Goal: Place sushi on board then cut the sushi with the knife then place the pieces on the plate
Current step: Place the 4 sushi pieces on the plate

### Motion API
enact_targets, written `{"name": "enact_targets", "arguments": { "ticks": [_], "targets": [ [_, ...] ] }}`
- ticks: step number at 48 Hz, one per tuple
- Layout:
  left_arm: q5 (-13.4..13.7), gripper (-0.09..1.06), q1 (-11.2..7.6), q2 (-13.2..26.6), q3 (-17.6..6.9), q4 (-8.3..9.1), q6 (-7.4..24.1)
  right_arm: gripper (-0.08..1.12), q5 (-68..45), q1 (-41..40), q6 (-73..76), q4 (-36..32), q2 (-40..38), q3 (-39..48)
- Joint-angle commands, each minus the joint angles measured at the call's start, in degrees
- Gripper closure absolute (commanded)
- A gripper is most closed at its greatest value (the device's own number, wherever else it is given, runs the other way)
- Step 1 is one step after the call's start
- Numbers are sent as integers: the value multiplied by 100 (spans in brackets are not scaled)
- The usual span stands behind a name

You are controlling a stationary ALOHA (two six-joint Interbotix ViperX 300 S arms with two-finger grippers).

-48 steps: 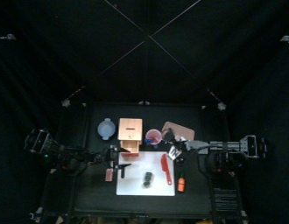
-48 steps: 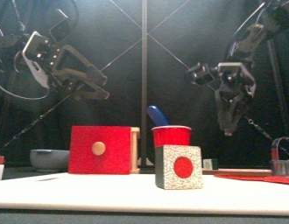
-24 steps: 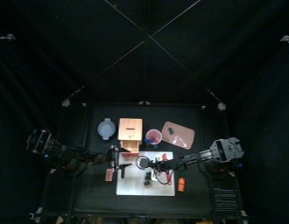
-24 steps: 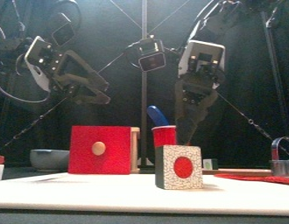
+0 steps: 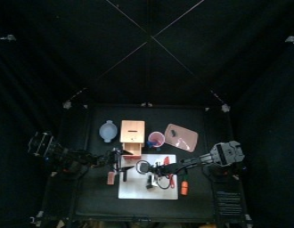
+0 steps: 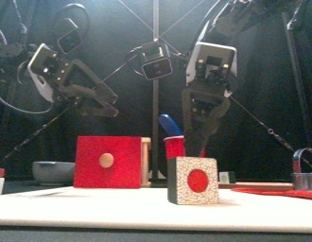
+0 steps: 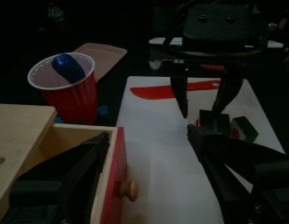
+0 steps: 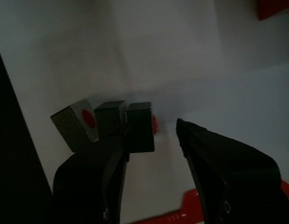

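Observation:
The sushi roll (image 6: pixel 194 181), dark blocks with a white speckled end and a red centre, stands on the white cutting board (image 5: pixel 135 191). My right gripper (image 6: pixel 198 144) hangs open just above it, one jaw on each side of the roll's end block, not touching. The left wrist view shows the same roll (image 7: pixel 224 128) under the right gripper (image 7: pixel 203 110). A red knife (image 7: pixel 189 88) lies on the board behind the roll. A blue knife (image 6: pixel 169 124) stands in the red cup (image 6: pixel 184 146). My left gripper (image 7: pixel 147 147) is open by the red drawer (image 7: pixel 116 171).
The wooden box (image 5: pixel 133 134) stands behind the board with its drawer pulled out. A blue-grey bowl (image 5: pixel 108 131) sits to its left and the pink tray (image 5: pixel 182 135) at the back right. A small orange-red toy (image 5: pixel 184 186) lies at the board's right edge.
The right arm swung in from over the tray to the middle of the board and came down over the sushi roll. The left arm has hardly moved.

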Motion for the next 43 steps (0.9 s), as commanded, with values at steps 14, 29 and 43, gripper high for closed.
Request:
{"name": "enact_targets", "arguments": {
  "ticks": [14, 29, 43],
  "targets": [
    [-26, -5, 26, -18, -79, -9, 0, 24, -26, -53, -9, -53, 62, -62],
    [-26, -5, 26, -18, -70, -18, -9, 50, -9, -62, 18, -62, 62, -9],
    [-18, -5, 26, -18, -9, -105, -9, 54, 563, -923, 141, 53, -1652, 1055]
  ]
}}
